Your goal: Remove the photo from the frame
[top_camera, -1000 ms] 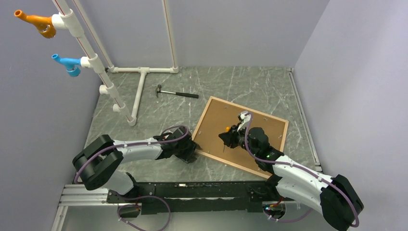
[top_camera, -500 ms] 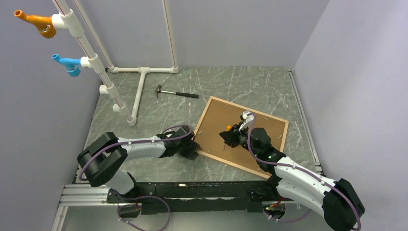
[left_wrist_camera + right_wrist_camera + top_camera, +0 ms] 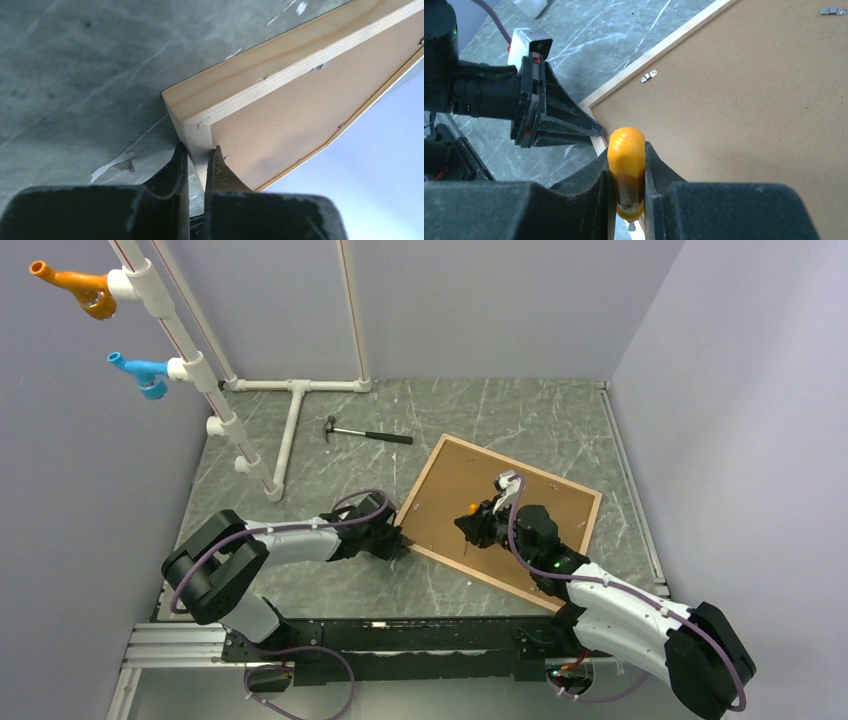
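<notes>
The light wood frame (image 3: pixel 432 562) lies face down on the table, its brown backing board (image 3: pixel 450 490) up. The photo's printed side is hidden. My left gripper (image 3: pixel 402 543) is shut on the frame's near left corner (image 3: pixel 197 135), one finger on each side of the wooden border. My right gripper (image 3: pixel 472 523) hovers over the backing board and is shut on an orange-handled screwdriver (image 3: pixel 626 160), its tip pointing down near the frame's near edge. Small metal clips (image 3: pixel 649 76) sit along the inner border of the frame.
A hammer (image 3: pixel 366 433) lies on the table beyond the frame. A white pipe structure (image 3: pixel 290 420) stands at the back left, with orange (image 3: pixel 75 285) and blue (image 3: pixel 140 370) fittings. Grey walls close in on three sides.
My left gripper has moved slightly forward onto the frame's near left corner, and the frame has shifted a little. My right gripper has stayed over the board.
</notes>
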You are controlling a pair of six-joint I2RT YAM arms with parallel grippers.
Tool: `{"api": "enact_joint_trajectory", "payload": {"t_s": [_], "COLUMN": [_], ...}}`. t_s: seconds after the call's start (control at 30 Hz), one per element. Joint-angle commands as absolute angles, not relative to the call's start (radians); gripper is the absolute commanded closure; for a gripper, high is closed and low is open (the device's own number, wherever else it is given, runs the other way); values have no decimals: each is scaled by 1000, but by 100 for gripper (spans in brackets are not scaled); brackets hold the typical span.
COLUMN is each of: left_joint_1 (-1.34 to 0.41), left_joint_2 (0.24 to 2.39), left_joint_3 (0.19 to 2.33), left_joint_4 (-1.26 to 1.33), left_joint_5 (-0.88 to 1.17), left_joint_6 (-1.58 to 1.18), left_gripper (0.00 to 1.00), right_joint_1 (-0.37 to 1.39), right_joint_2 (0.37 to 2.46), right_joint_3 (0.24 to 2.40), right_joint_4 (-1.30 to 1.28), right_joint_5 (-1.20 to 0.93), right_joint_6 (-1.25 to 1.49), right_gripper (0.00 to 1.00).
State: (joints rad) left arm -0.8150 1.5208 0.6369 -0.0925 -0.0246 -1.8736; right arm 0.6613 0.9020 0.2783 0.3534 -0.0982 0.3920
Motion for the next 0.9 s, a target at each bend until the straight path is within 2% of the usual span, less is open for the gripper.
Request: {"api": "enact_joint_trajectory", "payload": {"t_s": [0.0, 0.43, 0.67, 0.87], "left_joint_1": [-757, -606, -509, -443], "left_joint_2": [1583, 1615, 1637, 1672], "left_joint_3": [641, 778, 827, 831], "left_joint_4": [-234, -322, -246, -126], "left_joint_5": [-146, -203, -112, 46], "left_joint_6": [-1688, -1213, -937, -779], "left_gripper": [100, 100, 100, 100], "right_joint_1": [659, 661, 663, 696], "right_joint_2": [929, 1085, 1323, 1545], "right_joint_3": [281, 418, 583, 772], "right_joint_4": [428, 389, 433, 461], "right_joint_5": [-110, -133, -207, -217], "right_joint_6": [371, 379, 377, 382], "right_gripper": [100, 100, 100, 100]}}
